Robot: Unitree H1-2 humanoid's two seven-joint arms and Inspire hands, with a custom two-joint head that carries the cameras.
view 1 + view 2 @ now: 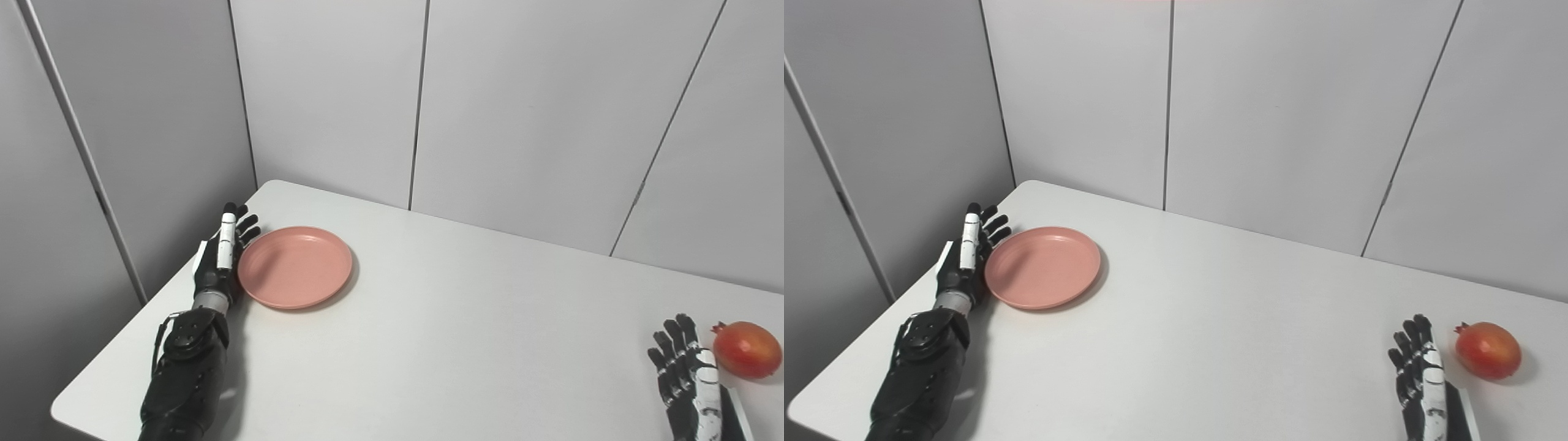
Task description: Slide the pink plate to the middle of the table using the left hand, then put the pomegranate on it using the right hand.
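The pink plate (295, 266) lay flat at the far left of the white table (465, 318), close to the left edge and well apart from the table's middle; it looked like a light, stiff, shallow dish with a raised rim, likely to glide easily on the smooth top, so a sideways push against that rim seemed the sensible way to move it (no grasp needed). The left hand (223, 257) stood on edge just beside the plate's left rim, fingers spread and holding nothing, touching it or nearly so; I could not tell which. The pomegranate (1488, 350) sat near the right edge, round, firm and probably fairly heavy, apt to roll if nudged; a grip around its sides would suit it best. The right hand (1421, 373) rested just left of the fruit, fingers extended and apart, grasping nothing. Between plate and fruit the tabletop held no other thing, giving open room for a rightward slide; the risks, as I judged them, lay at the left edge behind the plate and the right edge beyond the pomegranate.
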